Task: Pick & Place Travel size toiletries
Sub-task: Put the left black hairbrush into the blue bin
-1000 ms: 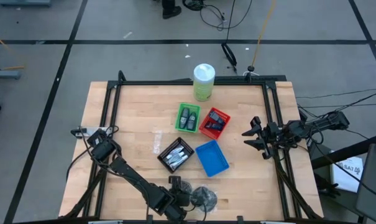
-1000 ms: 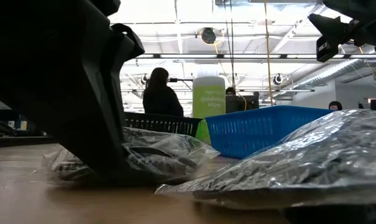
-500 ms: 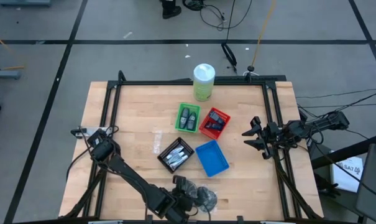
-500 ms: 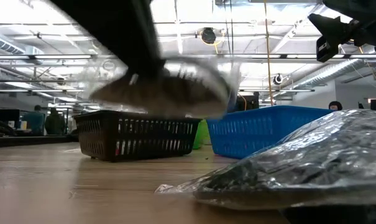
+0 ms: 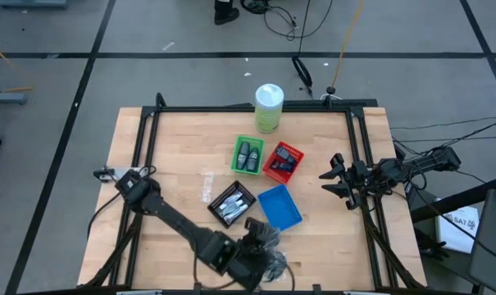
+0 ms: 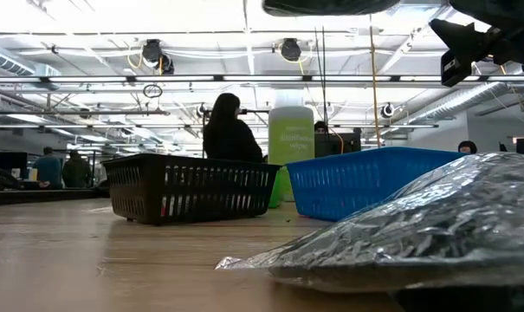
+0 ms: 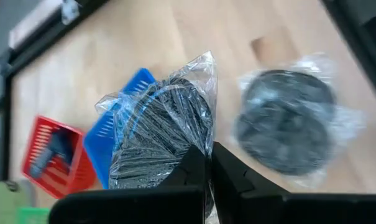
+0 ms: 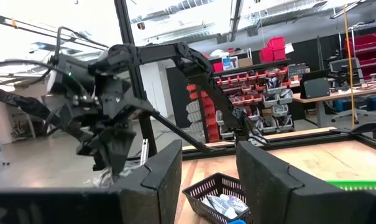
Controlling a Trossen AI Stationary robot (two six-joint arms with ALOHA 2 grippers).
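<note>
I see my left gripper pinched shut on crinkly clear plastic wrapping a dark grey round disc, lifted near the blue tray. Another wrapped disc lies on the wooden table. My right gripper hangs half-open, empty, at the table's right edge.

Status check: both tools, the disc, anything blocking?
Left tool shut on bagged grey disc, lifted near blue tray. Right tool open, parked at table's right edge. Second bagged disc on table; path clear.
</note>
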